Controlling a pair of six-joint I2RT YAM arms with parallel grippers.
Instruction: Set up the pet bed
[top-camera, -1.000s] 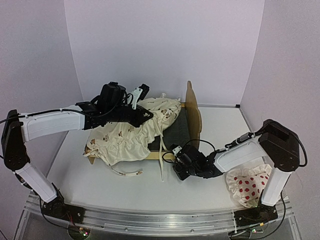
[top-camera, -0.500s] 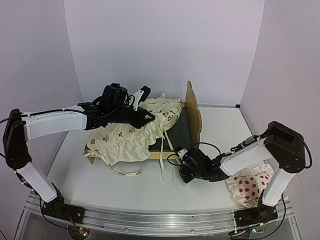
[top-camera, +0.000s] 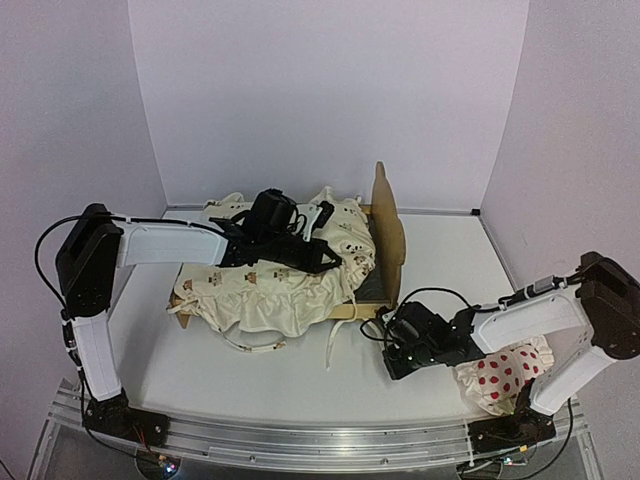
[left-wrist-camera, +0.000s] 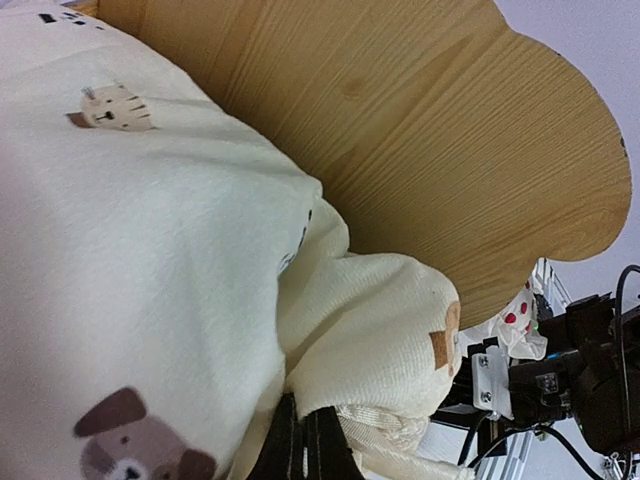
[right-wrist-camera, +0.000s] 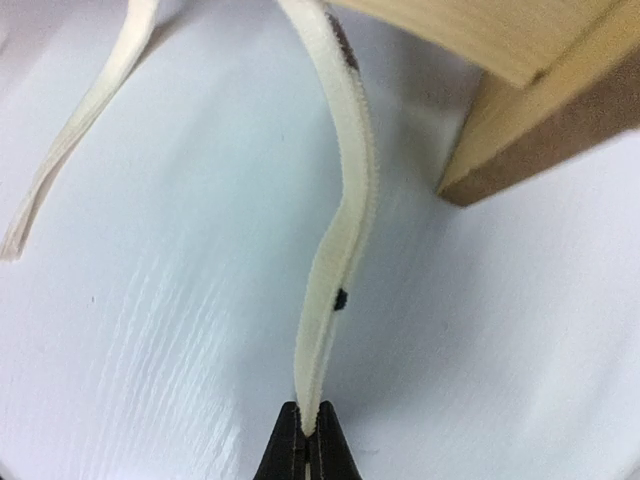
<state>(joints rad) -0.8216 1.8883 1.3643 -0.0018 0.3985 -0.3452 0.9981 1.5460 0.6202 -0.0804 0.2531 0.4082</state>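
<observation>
The pet bed (top-camera: 385, 225), a light plywood frame with a scalloped headboard (left-wrist-camera: 400, 120), stands mid-table. A cream animal-print cover (top-camera: 270, 290) is spread over most of it. My left gripper (top-camera: 325, 262) reaches across the bed and is shut on a fold of the cover (left-wrist-camera: 150, 250) beside the headboard; its black fingertips (left-wrist-camera: 303, 425) pinch the cloth. My right gripper (top-camera: 388, 338) is low on the table by the bed's near right corner. It (right-wrist-camera: 305, 425) is shut on a cream tie strap (right-wrist-camera: 345, 230) that runs up past the bed's wooden leg (right-wrist-camera: 540, 130).
A white red-dotted pillow (top-camera: 500, 370) lies at the near right beside the right arm's base. Loose cream ties (top-camera: 255, 347) trail on the table in front of the bed, and another strap (right-wrist-camera: 90, 150) lies left of the held one. Lilac walls enclose the table.
My left gripper has dragged the cover right to the headboard, covering most of the dark base. My right gripper has closed on the tie strap and drawn back to the right.
</observation>
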